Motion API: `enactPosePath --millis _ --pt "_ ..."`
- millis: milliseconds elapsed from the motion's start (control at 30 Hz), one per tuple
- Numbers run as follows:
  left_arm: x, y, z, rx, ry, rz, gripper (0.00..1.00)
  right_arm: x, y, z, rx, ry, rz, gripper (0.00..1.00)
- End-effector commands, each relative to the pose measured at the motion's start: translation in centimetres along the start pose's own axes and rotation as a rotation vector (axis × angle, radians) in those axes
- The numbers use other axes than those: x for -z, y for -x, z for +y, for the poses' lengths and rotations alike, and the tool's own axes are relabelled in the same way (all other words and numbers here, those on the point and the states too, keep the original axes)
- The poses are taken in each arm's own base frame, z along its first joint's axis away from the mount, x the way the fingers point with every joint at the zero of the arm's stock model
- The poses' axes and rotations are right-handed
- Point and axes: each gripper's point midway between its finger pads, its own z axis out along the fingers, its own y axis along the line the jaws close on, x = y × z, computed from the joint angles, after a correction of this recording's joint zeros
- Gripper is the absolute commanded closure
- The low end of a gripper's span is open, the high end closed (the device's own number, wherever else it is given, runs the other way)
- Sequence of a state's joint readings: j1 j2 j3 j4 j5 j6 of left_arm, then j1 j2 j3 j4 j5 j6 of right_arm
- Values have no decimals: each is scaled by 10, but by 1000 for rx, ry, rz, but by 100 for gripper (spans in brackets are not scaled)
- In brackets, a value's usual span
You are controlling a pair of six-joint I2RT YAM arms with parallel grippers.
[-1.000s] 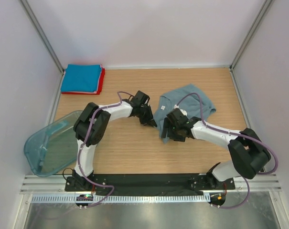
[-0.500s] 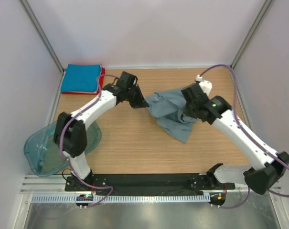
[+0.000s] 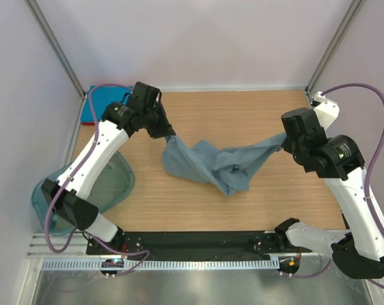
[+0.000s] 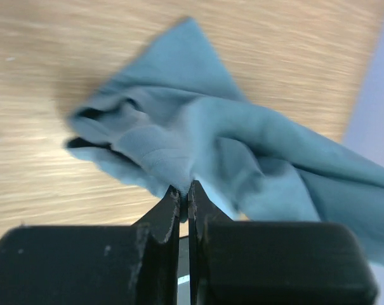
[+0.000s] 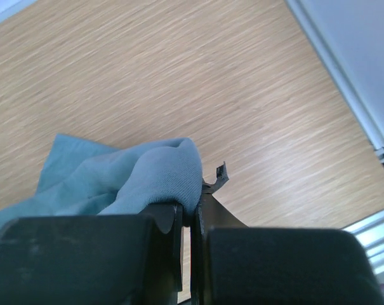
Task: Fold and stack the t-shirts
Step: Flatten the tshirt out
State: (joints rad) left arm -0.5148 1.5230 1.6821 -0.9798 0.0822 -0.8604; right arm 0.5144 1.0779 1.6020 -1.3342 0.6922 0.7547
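Top external view: grey-blue t-shirt (image 3: 204, 162) spanned crosswise between left tool (image 3: 172, 135) and right tool (image 3: 284, 141), each pinching an end, middle sagging onto the tabletop (image 3: 242, 114).

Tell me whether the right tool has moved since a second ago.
Yes. The right tool, shut on the dusty grey-blue cloth t-shirt, has swung rightward from mid-view, toward the pale right side wall.
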Motion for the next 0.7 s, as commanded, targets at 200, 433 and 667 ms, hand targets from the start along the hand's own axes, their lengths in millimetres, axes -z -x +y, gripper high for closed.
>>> enactPosePath --millis 200,433,667 --pt "-47 39 74 51 225 4 100 -32 -15 -48 192 -246 117 99" --pt "-61 74 116 43 420 28 100 -92 -25 -46 112 -281 347 99" --pt "8 92 56 34 172 -108 100 -47 37 -41 -96 -203 250 99"
